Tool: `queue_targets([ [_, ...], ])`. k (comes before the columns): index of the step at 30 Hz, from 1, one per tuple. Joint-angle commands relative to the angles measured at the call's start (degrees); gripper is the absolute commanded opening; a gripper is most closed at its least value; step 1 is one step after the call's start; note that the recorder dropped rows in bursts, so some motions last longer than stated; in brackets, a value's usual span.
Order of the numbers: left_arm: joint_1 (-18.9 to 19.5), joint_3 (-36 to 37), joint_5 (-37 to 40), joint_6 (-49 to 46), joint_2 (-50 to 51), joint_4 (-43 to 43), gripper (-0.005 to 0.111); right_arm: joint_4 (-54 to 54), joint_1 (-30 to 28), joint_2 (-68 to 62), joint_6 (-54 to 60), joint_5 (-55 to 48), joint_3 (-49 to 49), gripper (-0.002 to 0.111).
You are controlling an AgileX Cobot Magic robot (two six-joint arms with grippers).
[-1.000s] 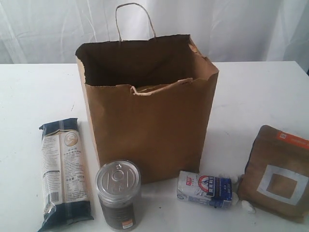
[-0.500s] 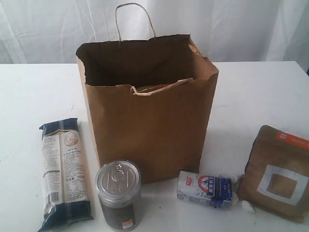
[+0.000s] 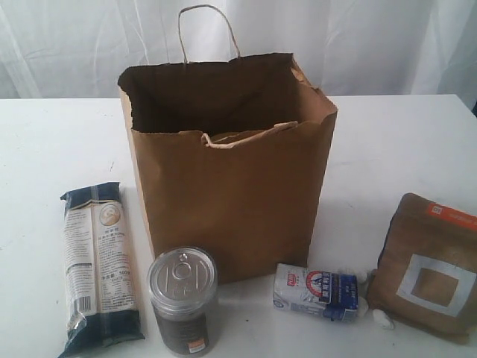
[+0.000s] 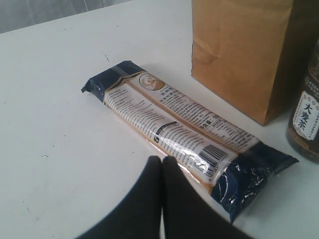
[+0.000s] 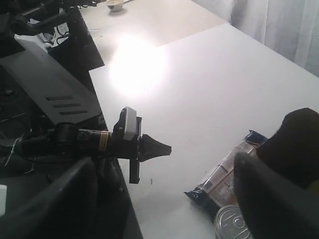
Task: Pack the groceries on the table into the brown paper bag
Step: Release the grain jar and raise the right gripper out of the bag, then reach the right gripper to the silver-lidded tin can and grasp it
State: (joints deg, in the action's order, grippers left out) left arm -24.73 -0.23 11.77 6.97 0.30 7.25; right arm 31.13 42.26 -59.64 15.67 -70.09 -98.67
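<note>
bag (image 3: 231, 186) is standing open mid-tabletop (image 3: 387, 142); noodle packet (image 3: 100, 265) is lying left, can (image 3: 182, 298) in front, small packet (image 3: 317, 291) and pouch (image 3: 428, 265) right. left wrist view: left fingers (image 4: 142, 204) are pressing together beside the noodle packet. right wrist view: right fingers (image 5: 271, 204) are gaping apart.

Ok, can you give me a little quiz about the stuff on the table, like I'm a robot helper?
1. True or false: the silver can stands upright in front of the brown paper bag.
2. In the exterior view, what lies left of the can? A) noodle packet B) brown pouch C) white-blue packet
3. Fill in: the left gripper is ____.
Key: 1 true; 2 A; 3 shut.
</note>
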Motion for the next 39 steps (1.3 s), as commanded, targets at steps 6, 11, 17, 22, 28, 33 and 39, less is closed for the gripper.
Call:
queue_targets([
  [6, 0.13, 0.23, -0.13, 0.54, -0.30, 0.10, 0.000, 1.27, 0.01, 3.90, -2.80, 0.13, 14.37, 0.070],
  [11, 0.13, 0.23, -0.13, 0.54, -0.30, 0.10, 0.000, 6.45, 0.01, 6.73, -2.28, 0.13, 21.92, 0.070],
  [17, 0.13, 0.23, -0.13, 0.54, -0.30, 0.10, 0.000, 13.62, 0.01, 9.62, 1.21, 0.13, 28.04, 0.070],
  [22, 0.13, 0.23, -0.13, 0.54, -0.30, 0.10, 0.000, 13.77, 0.01, 10.22, 2.21, 0.13, 35.42, 0.070],
  [28, 0.13, 0.23, -0.13, 0.54, -0.30, 0.10, 0.000, 13.77, 0.01, 9.13, 9.06, 0.44, 46.40, 0.070],
  [33, 0.13, 0.23, -0.13, 0.54, -0.30, 0.10, 0.000, 13.66, 0.01, 5.47, 17.28, 8.70, 52.39, 0.074],
  [39, 0.13, 0.23, -0.13, 0.54, -0.30, 0.10, 0.000, 13.70, 0.01, -6.76, 25.11, 21.58, 54.70, 0.079],
])
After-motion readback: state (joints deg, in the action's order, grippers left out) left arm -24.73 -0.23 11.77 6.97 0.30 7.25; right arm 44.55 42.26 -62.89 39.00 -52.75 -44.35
